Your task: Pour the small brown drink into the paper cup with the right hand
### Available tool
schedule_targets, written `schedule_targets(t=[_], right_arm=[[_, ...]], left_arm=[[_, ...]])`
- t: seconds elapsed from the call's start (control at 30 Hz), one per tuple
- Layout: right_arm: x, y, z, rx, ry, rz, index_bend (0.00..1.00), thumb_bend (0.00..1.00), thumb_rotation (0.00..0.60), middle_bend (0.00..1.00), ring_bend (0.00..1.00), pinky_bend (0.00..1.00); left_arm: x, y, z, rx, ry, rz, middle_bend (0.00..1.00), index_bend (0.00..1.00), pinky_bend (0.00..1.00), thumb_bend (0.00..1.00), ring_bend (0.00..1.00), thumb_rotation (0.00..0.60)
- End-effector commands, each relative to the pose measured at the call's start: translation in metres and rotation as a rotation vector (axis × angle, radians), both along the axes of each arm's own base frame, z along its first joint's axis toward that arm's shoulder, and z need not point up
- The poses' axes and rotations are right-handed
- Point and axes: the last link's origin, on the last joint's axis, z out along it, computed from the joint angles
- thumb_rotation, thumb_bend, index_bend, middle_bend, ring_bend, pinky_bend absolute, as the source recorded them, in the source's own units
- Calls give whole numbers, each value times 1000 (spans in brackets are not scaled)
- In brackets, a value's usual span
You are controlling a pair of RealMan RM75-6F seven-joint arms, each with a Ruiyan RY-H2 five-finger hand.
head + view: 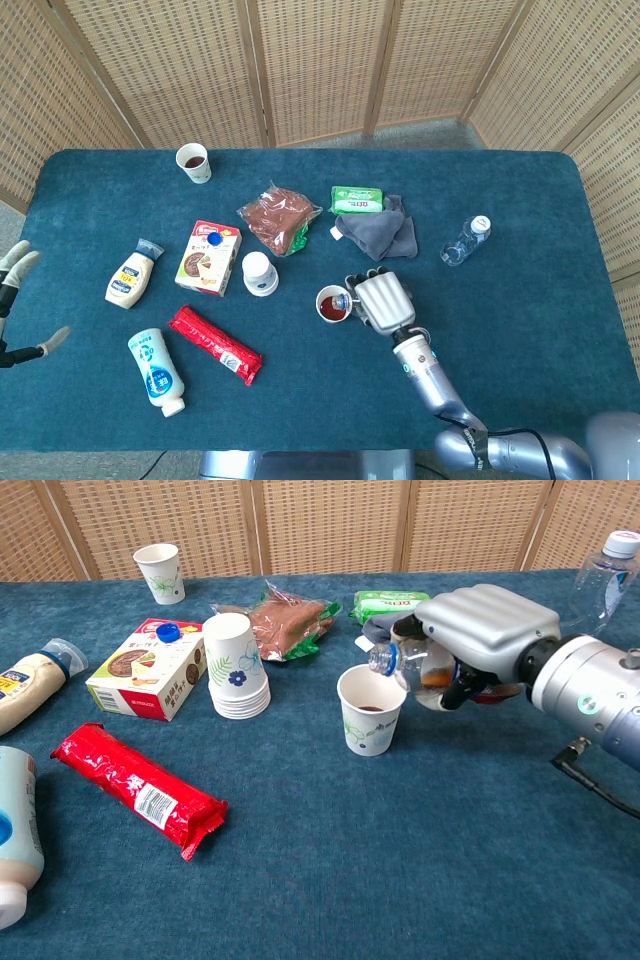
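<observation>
My right hand (480, 635) (382, 300) grips the small clear bottle (420, 668) of brown drink, tipped sideways. The bottle's open neck (381, 661) hangs over the rim of the paper cup (371, 709) (333, 304). Brown liquid lies in the cup's bottom, and a little brown liquid shows inside the bottle. The cup stands upright at the table's middle. My left hand (18, 305) hovers at the far left edge, fingers apart, holding nothing.
A stack of paper cups (235, 666), a snack box (145, 668), a red packet (137, 787), two white bottles (156, 371) (132, 274), a brown bag (277, 218), a green pack (357, 199), a grey cloth (380, 231), a water bottle (465, 239) and a far cup (194, 162).
</observation>
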Motion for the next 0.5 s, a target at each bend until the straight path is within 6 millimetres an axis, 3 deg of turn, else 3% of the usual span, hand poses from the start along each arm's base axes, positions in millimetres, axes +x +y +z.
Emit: schedule_targets(t=[0.03,0.5], right_arm=[[1,0,-1,-6,22,19,407,688,600,604,498,806],[3,-6,-1,-43,98,41,405,686,600,604,498,806]], left_arm=[[0,-1,1,2,1,0,0,0,0,256,0,600],[-1,-1,1,0,-1,0,0,0,0,256,0,600]])
